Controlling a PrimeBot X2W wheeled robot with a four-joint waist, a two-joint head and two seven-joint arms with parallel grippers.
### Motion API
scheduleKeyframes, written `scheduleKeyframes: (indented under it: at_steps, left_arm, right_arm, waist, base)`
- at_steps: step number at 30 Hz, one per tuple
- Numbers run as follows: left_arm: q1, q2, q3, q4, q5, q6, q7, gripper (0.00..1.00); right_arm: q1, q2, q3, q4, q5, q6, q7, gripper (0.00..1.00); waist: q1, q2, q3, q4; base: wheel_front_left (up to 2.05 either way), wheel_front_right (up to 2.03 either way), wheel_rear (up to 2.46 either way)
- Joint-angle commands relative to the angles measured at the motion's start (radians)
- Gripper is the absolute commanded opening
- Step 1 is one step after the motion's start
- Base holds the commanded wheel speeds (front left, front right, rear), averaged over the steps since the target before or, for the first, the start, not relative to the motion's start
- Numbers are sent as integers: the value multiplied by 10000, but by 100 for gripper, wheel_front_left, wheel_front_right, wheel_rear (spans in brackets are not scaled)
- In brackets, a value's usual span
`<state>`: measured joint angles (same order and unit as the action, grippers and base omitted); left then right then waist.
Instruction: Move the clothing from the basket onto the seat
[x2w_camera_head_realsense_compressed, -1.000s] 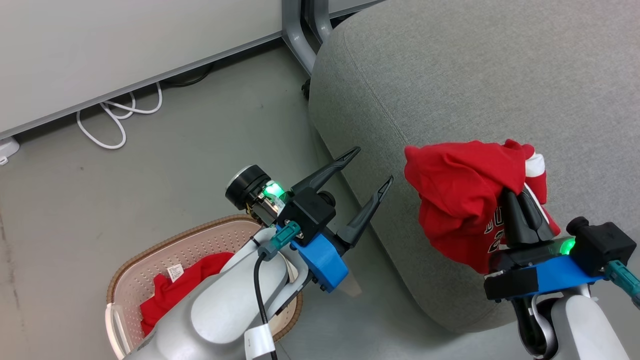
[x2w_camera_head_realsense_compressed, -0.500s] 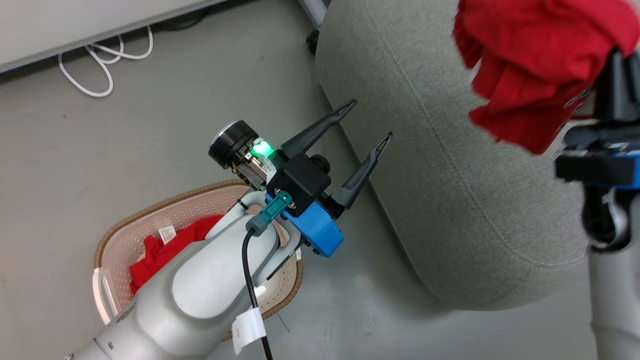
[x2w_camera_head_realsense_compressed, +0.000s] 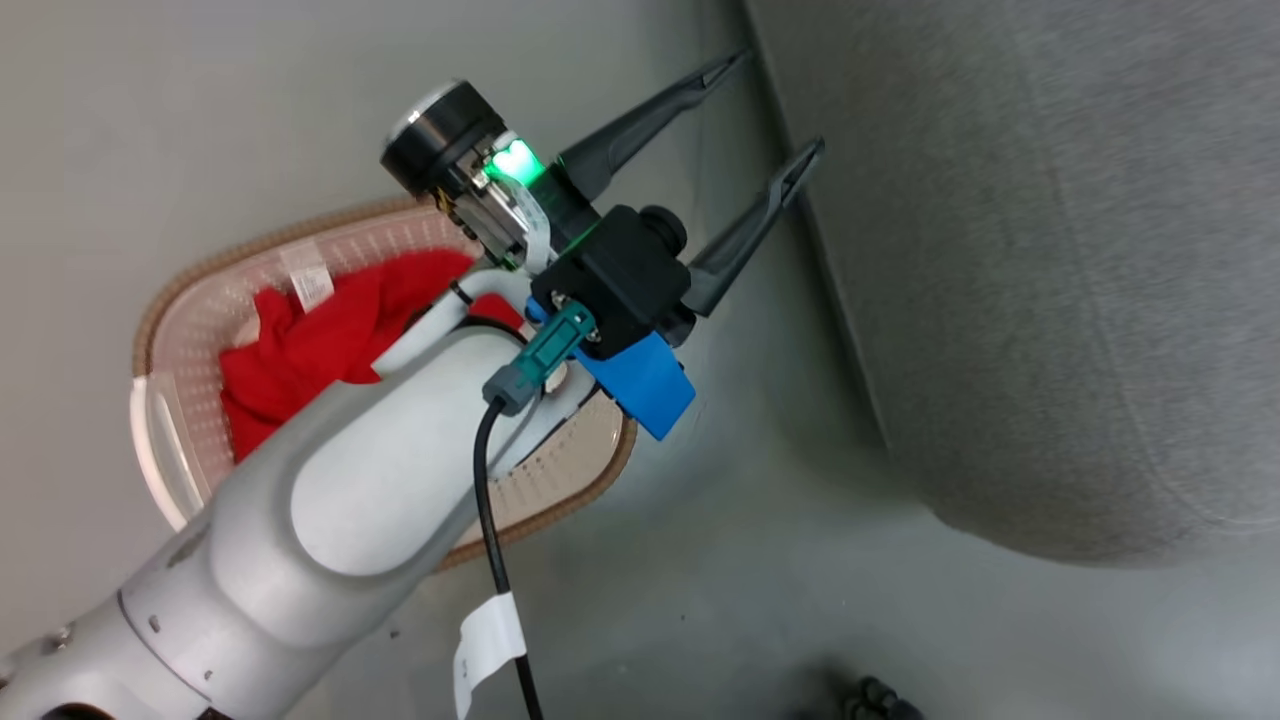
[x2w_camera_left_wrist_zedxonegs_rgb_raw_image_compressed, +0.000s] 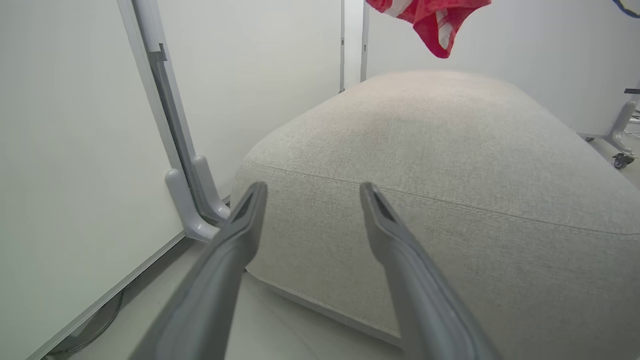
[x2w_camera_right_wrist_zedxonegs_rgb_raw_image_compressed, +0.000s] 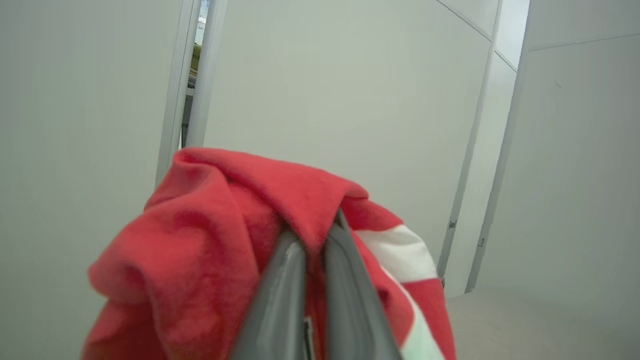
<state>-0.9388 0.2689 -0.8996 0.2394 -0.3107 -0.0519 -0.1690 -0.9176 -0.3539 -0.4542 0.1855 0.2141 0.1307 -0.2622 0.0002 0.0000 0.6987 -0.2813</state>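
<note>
Striped garment (x2w_camera_right_wrist_zedxonegs_rgb_raw_image_compressed: 200, 240) was clamped in the right gripper (x2w_camera_right_wrist_zedxonegs_rgb_raw_image_compressed: 314, 250) high above the seat (x2w_camera_left_wrist_zedxonegs_rgb_raw_image_compressed: 450, 165), likely for a clean drop, while the left gripper (x2w_camera_head_realsense_compressed: 778, 105) was held apart and empty beside the seat, its forearm over the plain garment (x2w_camera_head_realsense_compressed: 320, 340) left in the basket (x2w_camera_head_realsense_compressed: 560, 470).

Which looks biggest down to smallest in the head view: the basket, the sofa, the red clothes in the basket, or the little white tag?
1. sofa, largest
2. basket, partly hidden by the left arm
3. red garment inside it
4. white tag, smallest
</note>
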Motion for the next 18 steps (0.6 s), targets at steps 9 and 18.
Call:
scheduleKeyframes:
  at_steps: [9,18]
  left_arm:
    - [-521,306,-52,-382,261,45,155,100]
    - [-351,538,-6,-460,145,146,105,100]
  right_arm:
    - [-659,-452,-242,3098,-473,-1,-47,0]
    - [-448,-253,-366,4956,-658,-1,-42,0]
  waist:
    - [-2,0,1687,369]
    - [-2,0,1653,391]
  base:
    - [0,0,0]
    - [0,0,0]
